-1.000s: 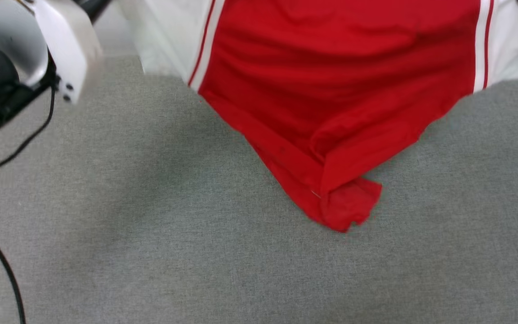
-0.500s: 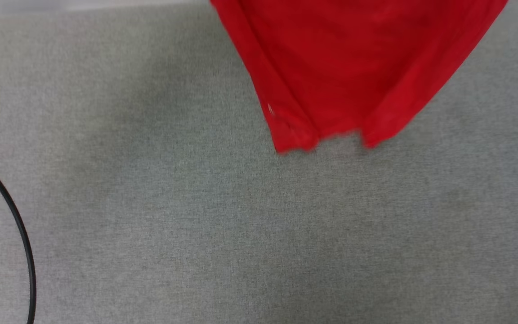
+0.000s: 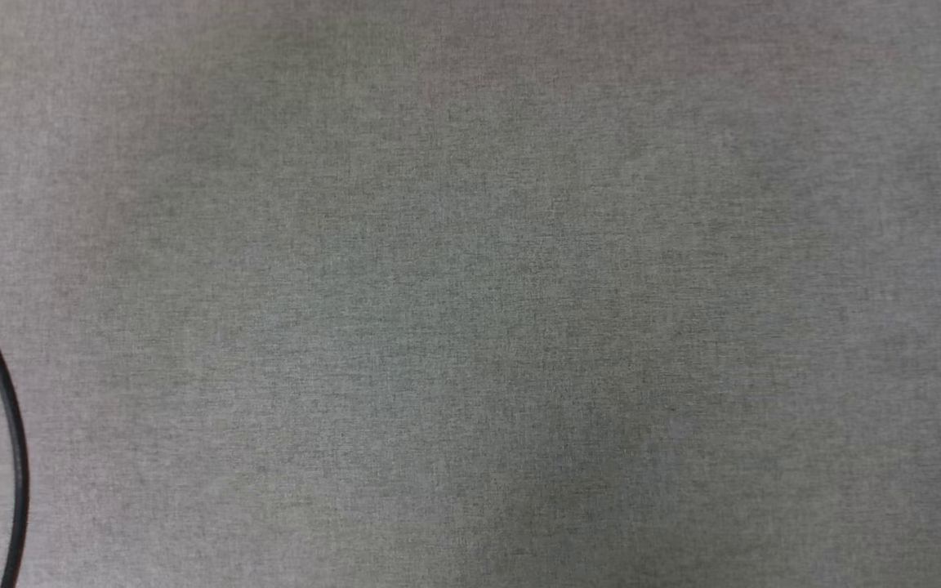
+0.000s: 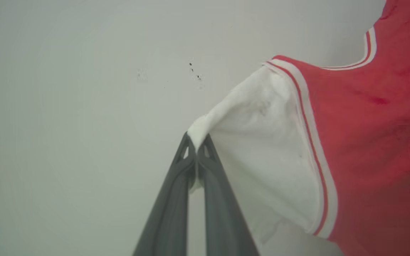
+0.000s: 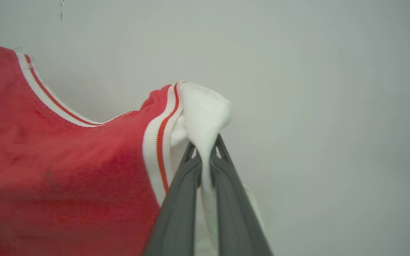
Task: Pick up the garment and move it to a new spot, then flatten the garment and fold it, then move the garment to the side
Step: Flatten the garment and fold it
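Garment held up by both sleeves: a red jersey-style shirt, its body plain red on the side turned to my wrist cameras, bordered by white trim with a thin red stripe at each armhole and along the scooped neckline; my left gripper is clenched on the bunched tip of one white sleeve, both dark fingers pressed together with cloth pinched between them; my right gripper is clenched likewise on the other white sleeve, a fold of which trails down between the fingers; in the left wrist view the red body spreads away to the right, in the right wrist view to the left, so the shirt spans the gap between my two grips (the cloth looks drawn tight near each pinch, looser and creased across the red). Behind it stands a pale, plain backdrop, marked by a few small dark specks; whether that is wall or ceiling I cannot tell. The head view looks down on a grey woven surface, softly shadowed through the middle; a black cable curves along its left edge.
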